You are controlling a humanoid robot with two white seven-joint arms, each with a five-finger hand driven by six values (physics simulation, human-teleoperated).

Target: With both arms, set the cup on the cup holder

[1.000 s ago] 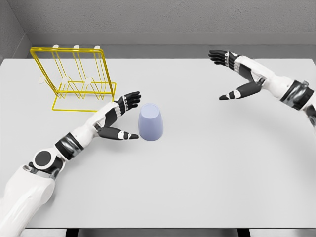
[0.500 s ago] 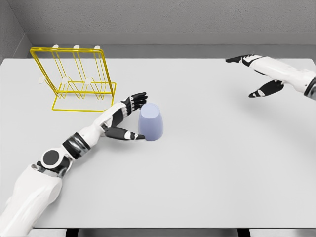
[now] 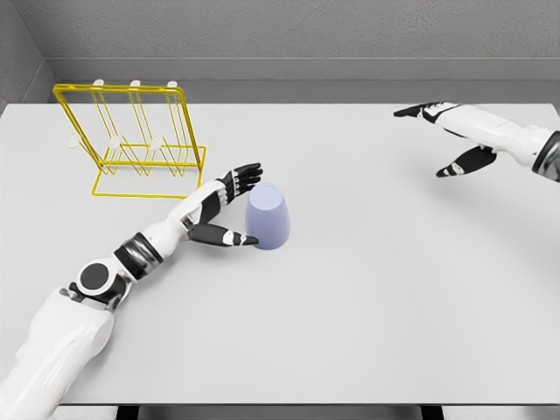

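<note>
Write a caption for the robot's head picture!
Left hand open beside the upside-down cup, yellow cup holder behind, right hand far away.

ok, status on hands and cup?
Left hand open, fingers bracketing the cup, no grip yet. Right hand open, far right. Cup upside down on table, rack unobstructed.

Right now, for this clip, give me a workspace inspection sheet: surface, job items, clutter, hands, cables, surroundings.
Surface: pale grey table, flat.
Job's things: lavender cup upside down near centre-left; yellow wire cup holder at far left, apart from the cup.
Clutter: nothing seen.
Hands: left hand open beside the cup, thumb at its base, not yet closed around it; right hand open, raised at far right.
Cables: nothing seen.
Surroundings: grey wall behind the table.
</note>
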